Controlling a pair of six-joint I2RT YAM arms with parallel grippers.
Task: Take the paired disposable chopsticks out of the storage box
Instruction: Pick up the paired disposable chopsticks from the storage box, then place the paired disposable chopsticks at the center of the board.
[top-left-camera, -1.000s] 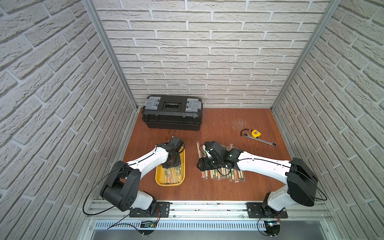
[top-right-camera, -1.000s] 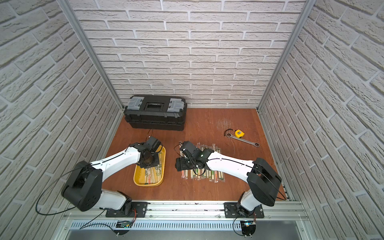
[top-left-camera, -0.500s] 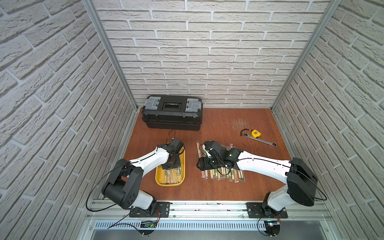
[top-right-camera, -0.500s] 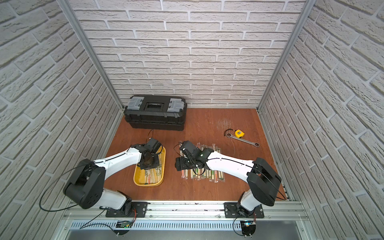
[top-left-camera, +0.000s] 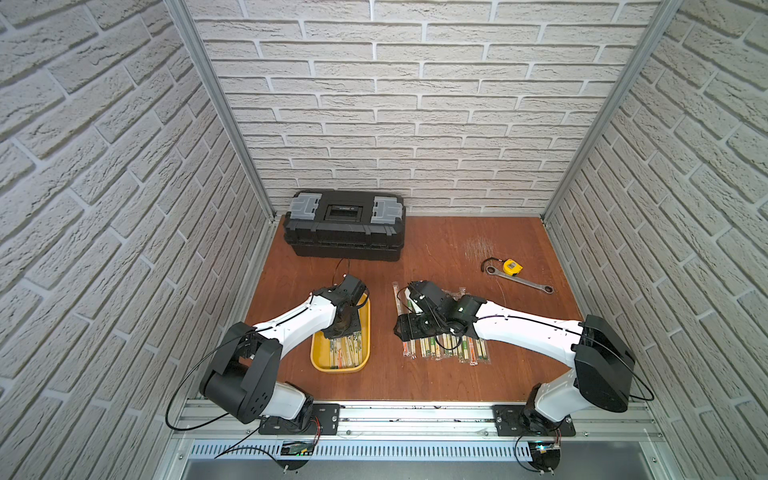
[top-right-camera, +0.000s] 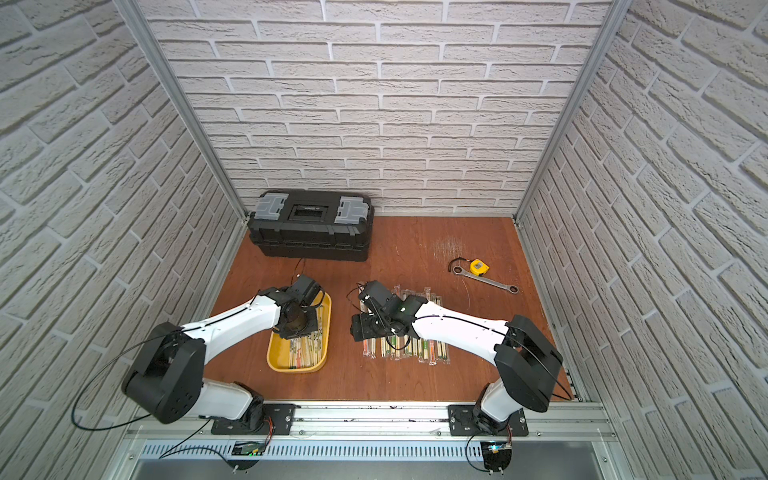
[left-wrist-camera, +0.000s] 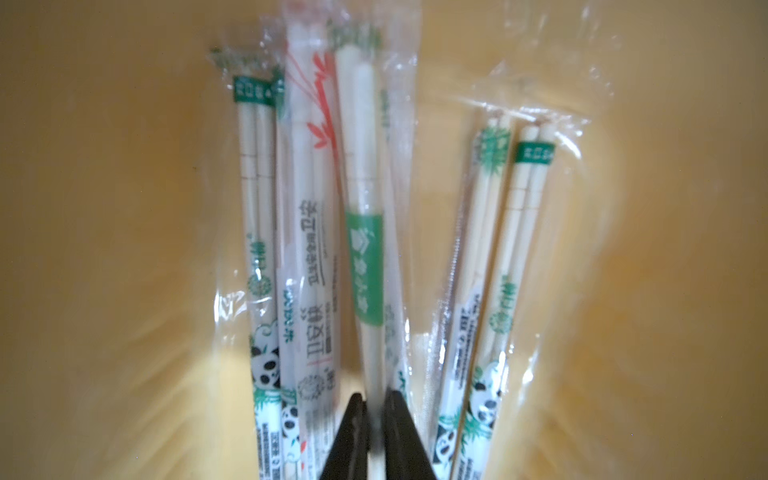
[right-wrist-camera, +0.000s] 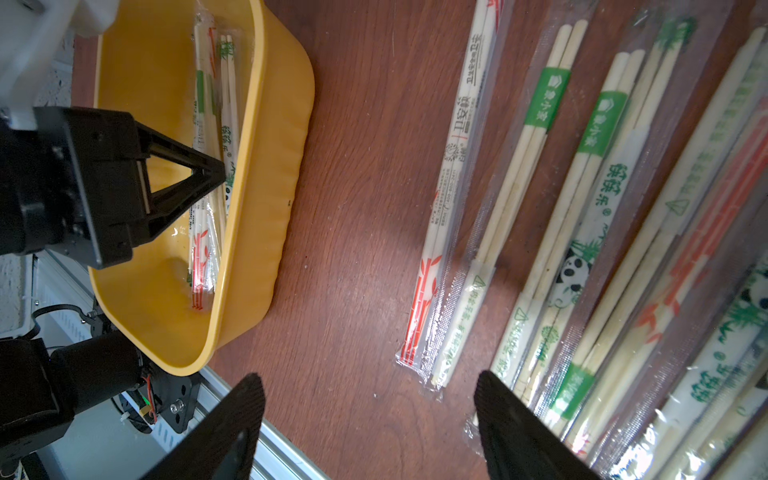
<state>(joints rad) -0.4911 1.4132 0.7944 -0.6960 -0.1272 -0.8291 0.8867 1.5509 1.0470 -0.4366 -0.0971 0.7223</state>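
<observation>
On the brown wooden table (top-left-camera: 436, 374), the shallow yellow plastic storage box (top-left-camera: 338, 369) lay at nine o'clock from the right gripper (right-wrist-camera: 365, 382), its jaws released. Inside the box, the left gripper (left-wrist-camera: 376, 399) clenched one green-banded, clear-sleeved pair of disposable chopsticks (left-wrist-camera: 365, 266).

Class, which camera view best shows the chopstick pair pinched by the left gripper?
The left wrist view: the green-banded chopstick pair spans the frame, clamped in the shut left gripper. The right wrist view shows that grip small, from the side, inside the yellow tray. In both top views the left arm hides it.
</observation>
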